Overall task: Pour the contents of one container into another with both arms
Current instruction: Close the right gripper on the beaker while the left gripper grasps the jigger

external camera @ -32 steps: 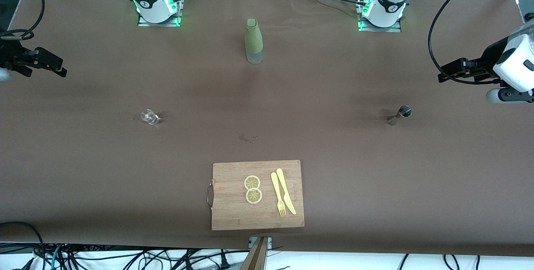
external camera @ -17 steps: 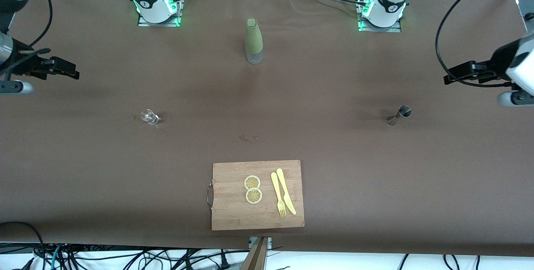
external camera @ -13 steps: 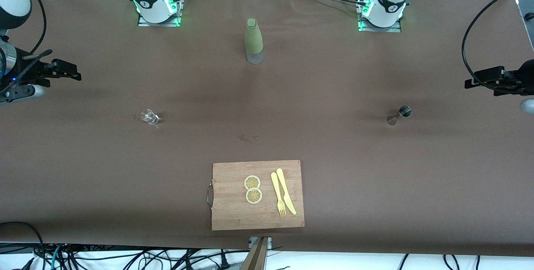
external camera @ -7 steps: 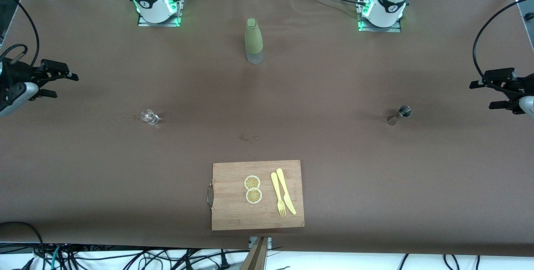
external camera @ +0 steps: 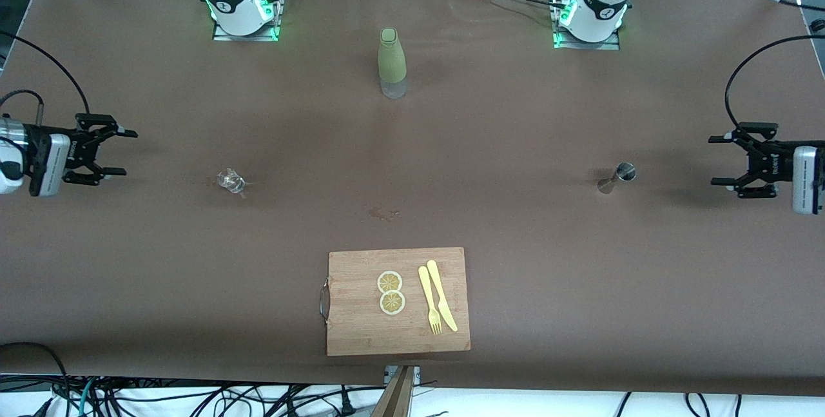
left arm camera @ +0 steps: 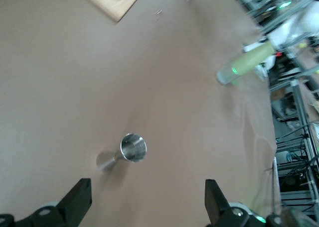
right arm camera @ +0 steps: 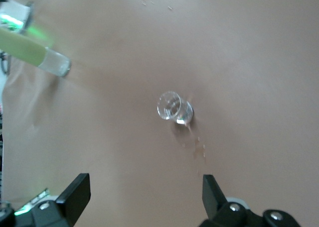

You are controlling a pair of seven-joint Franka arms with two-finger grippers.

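Hovering w/ both tools spread wide, empty: left tool (external camera: pixel 720 160) over table (external camera: pixel 515 243) nr jigger (external camera: pixel 617 176), right tool (external camera: pixel 116 153) nr glass (external camera: pixel 231 180). Bottle (external camera: pixel 391 64) standing btwn bases.

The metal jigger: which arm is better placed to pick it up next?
Probably the left. The left claw is open at its own end of the table, with the metal jigger close by and facing it in the left wrist view. The right claw, also open, faces the small glass instead.
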